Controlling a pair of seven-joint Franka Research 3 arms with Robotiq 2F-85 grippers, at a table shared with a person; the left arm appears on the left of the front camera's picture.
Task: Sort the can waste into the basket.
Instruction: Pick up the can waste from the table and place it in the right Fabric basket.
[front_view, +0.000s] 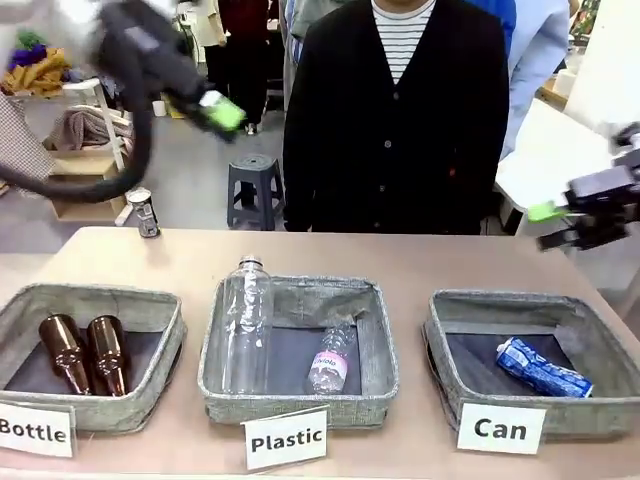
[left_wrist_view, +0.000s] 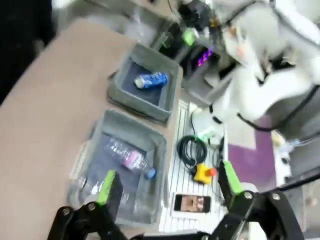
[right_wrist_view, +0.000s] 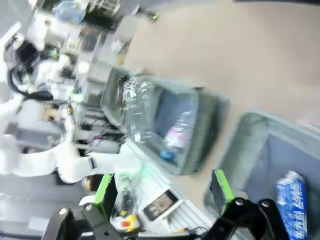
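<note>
Blue can (front_view: 543, 368) lies sorted inside the Can basket (front_view: 437, 352), while the dark can (front_view: 146, 212) stands far left of it, so the left gripper (left_wrist_view: 167, 177) and right gripper (right_wrist_view: 161, 181) hover with fingers spread and empty, presumably ready to fetch it.

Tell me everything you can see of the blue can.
The blue can is crushed and dented, blue with white lettering, metal by its look. It lies on its side, slanted, on the dark base of the grey woven basket behind the white "Can" sign, toward the basket's right half. Nothing else touches it.
</note>
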